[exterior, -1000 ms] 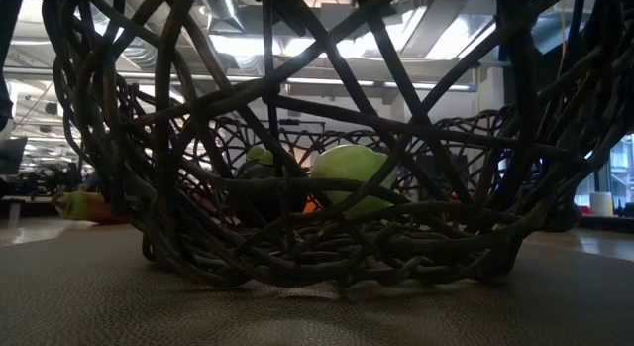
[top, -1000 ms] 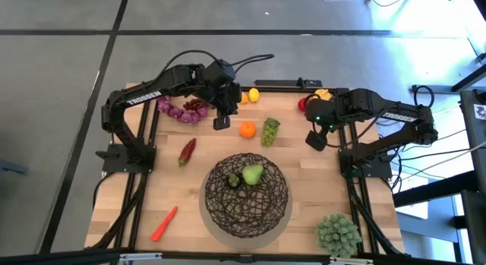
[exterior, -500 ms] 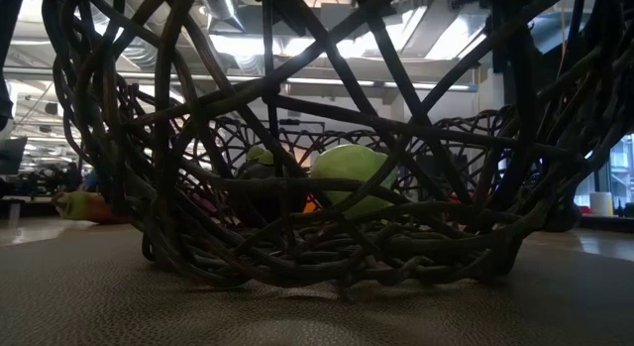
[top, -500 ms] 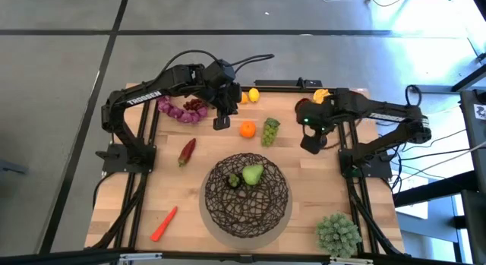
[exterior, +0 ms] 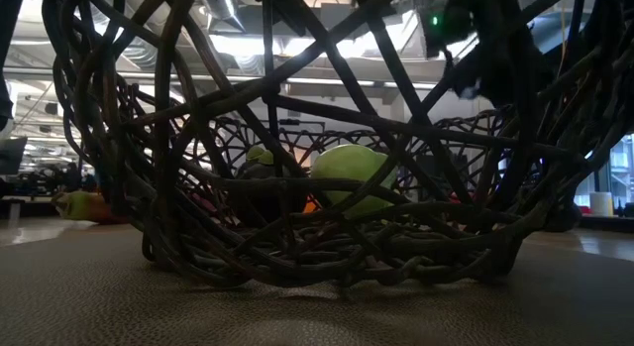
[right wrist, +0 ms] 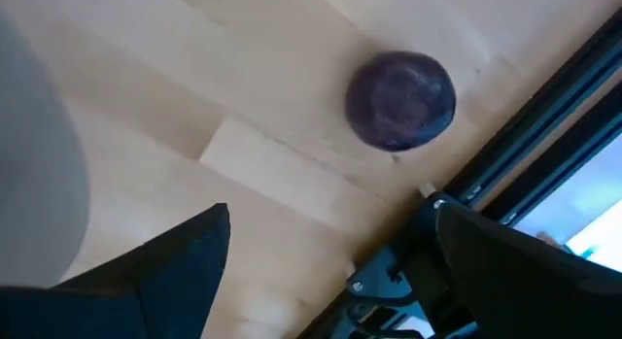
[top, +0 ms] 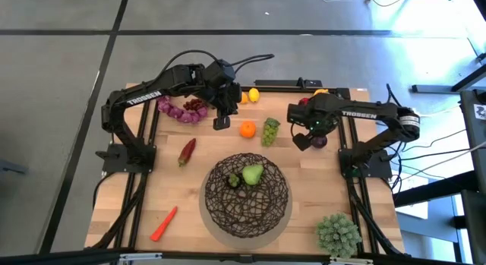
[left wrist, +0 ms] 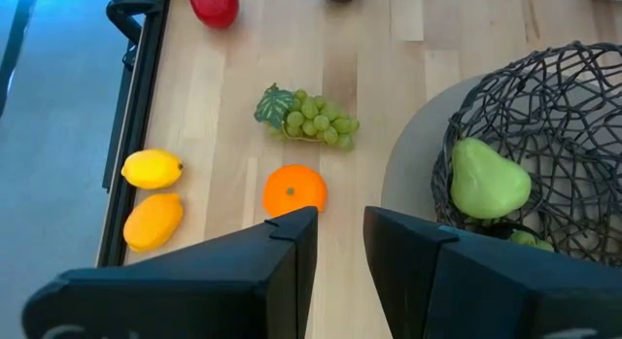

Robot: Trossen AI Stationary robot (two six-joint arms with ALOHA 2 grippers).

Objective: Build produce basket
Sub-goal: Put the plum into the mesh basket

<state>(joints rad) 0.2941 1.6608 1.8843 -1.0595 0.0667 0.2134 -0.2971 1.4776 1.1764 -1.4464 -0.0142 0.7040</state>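
Note:
The dark woven wire basket [top: 247, 195] stands near the table's front middle and holds a green pear [top: 253, 174] and a dark fruit [top: 233, 181]; it fills the low view [exterior: 297, 138]. My left gripper [top: 221, 122] hovers part open at the far middle, above an orange [top: 247, 129] and green grapes [top: 269, 131]. My right gripper [top: 302, 141] is open and empty, just left of a purple plum [top: 320, 141] that lies on the table [right wrist: 400, 99]. A red pepper [top: 187, 151] and a carrot [top: 163, 223] lie at the left.
Purple bulbs, dark red grapes [top: 176, 111], a lemon, an orange-coloured oval fruit and a red apple [top: 304, 103] lie along the far edge. A pale green spiky plant [top: 338, 233] stands at the front right corner. Bare wood shows between the basket and the carrot.
My right gripper has gone down toward the table, staying open, and its arm has swung in toward the far middle. The purple plum now shows on the table just right of it. The arm has come into the low view's upper right.

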